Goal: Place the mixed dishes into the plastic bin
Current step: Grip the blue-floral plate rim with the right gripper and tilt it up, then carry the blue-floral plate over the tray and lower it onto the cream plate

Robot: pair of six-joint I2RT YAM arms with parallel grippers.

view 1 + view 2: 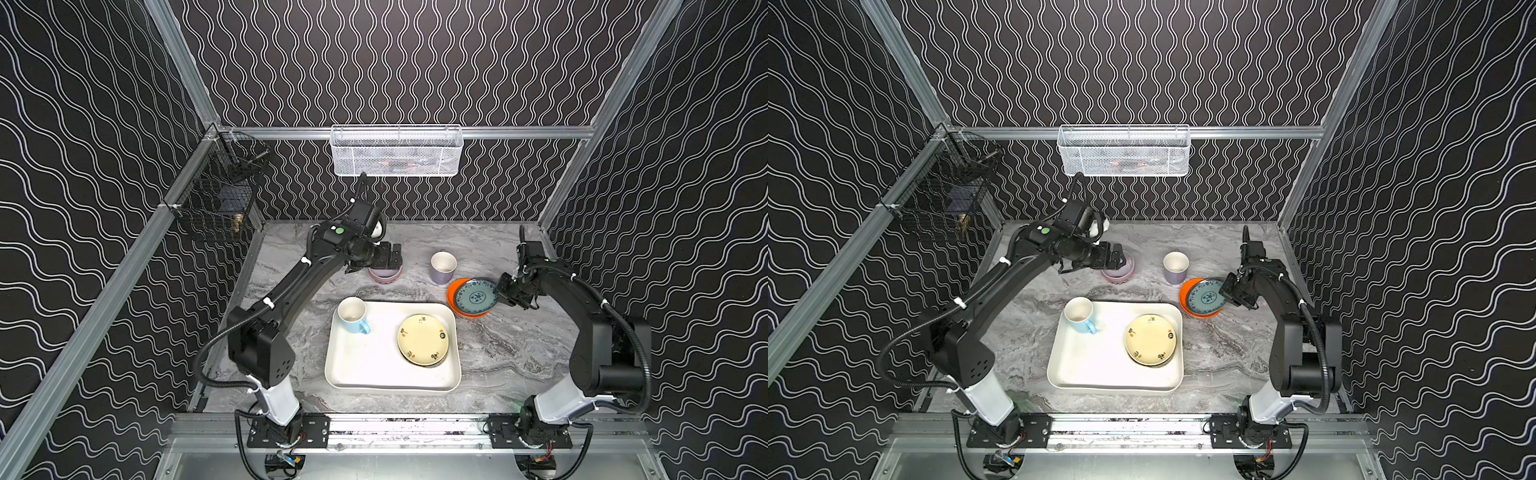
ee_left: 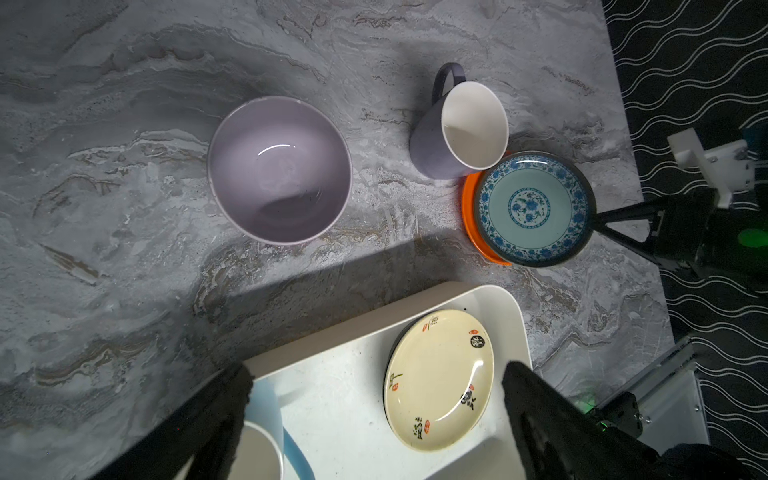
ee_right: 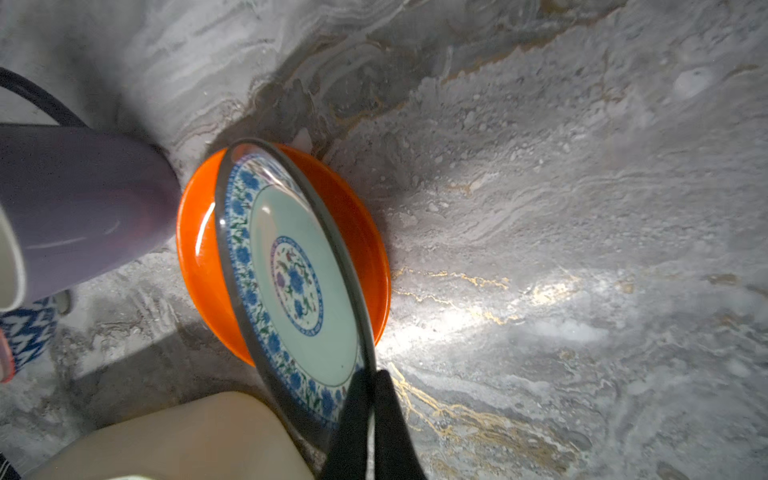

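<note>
Top views, left to right. Logged left gripper (image 1: 395, 257) raised over the worktop (image 1: 519, 353) toward its back edge, left of middle; jaws spread wide, gripping nothing. Just under its tip in both top views: lavender bowl (image 1: 386, 274), upright, nested in a lower bowl (image 1: 384, 281) with only a reddish patterned wall showing.

Bin (image 1: 392, 388) at the middle of the front edge, long side along that edge. Inside, back left corner: blue mug (image 1: 353, 318), upright, handle toward the bin's middle. Inside, against the right wall: yellow plate (image 1: 423, 339), flat, stacked on a dark plate (image 1: 432, 365) with just a sliver of rim visible.

Behind the bin, right of middle: lavender mug (image 1: 443, 266), upright on the worktop, handle toward the back edge. Just beside it to the right, near the bin's back right corner: orange plate (image 1: 452, 300), flat on the worktop. Over it, patterned plate (image 1: 475, 297), blue floral, shifted toward the right edge. Right wrist view: tilted, gripper side lifted off the orange plate; cannot tell whether the far rim touches it.

Right gripper (image 3: 370, 380) reaching in from the right edge, jaws pinched together on the patterned plate's rim.
</note>
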